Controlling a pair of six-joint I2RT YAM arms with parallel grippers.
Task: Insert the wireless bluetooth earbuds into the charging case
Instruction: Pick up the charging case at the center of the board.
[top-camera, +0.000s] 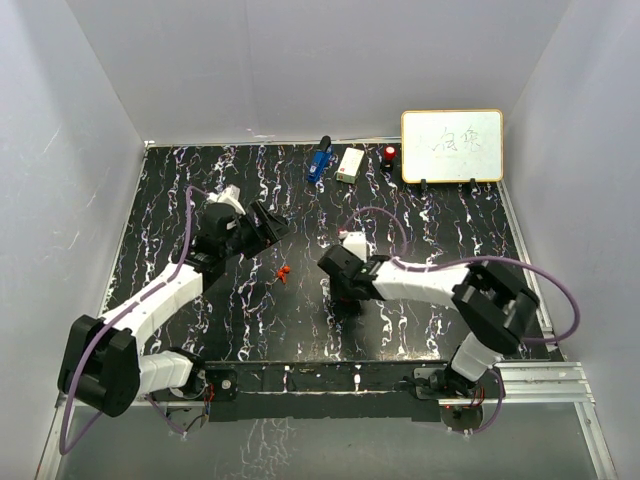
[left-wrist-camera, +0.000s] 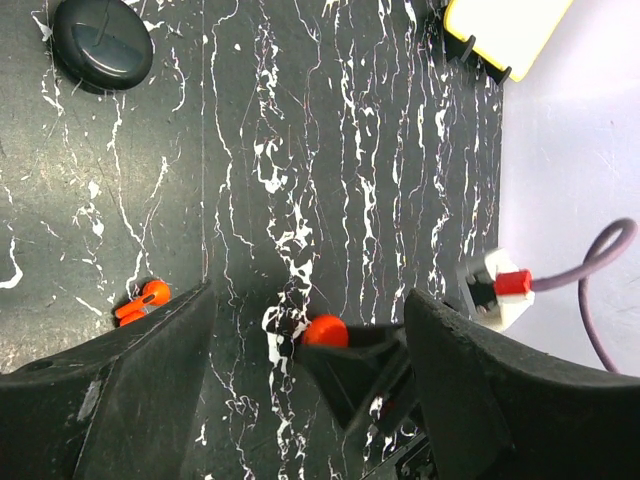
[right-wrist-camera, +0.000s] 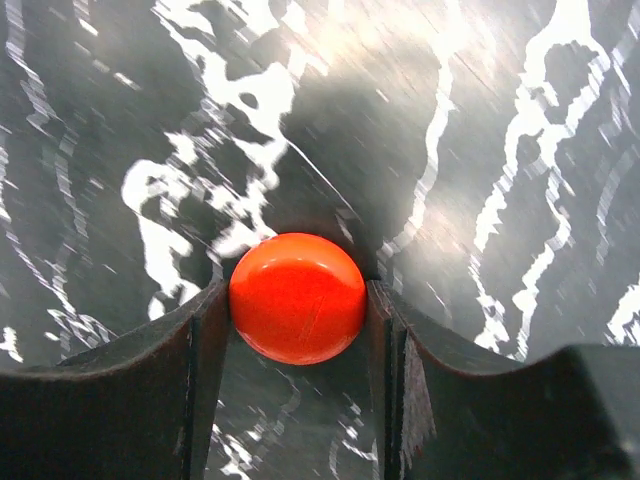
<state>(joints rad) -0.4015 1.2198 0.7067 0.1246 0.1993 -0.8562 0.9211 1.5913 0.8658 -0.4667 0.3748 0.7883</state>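
One of the wireless bluetooth earbuds (top-camera: 284, 272), a tiny red piece, lies on the black marbled table between the arms; it also shows by my left finger as the earbud (left-wrist-camera: 142, 300). My right gripper (top-camera: 345, 290) is down at the table, shut on a red round puck (right-wrist-camera: 297, 297), which I take for the charging case; both fingers (right-wrist-camera: 205, 340) press its sides. The left wrist view shows the same puck (left-wrist-camera: 325, 330) in the right gripper's black fingers. My left gripper (left-wrist-camera: 310, 295) hovers open and empty, left of the right gripper (right-wrist-camera: 297, 295) and above the earbud.
A black round disc (left-wrist-camera: 100, 40) lies on the table beyond the left gripper. At the back edge stand a whiteboard (top-camera: 452, 146), a white box (top-camera: 350, 165), a blue object (top-camera: 320, 160) and a small red-and-black item (top-camera: 388, 154). White walls enclose the table.
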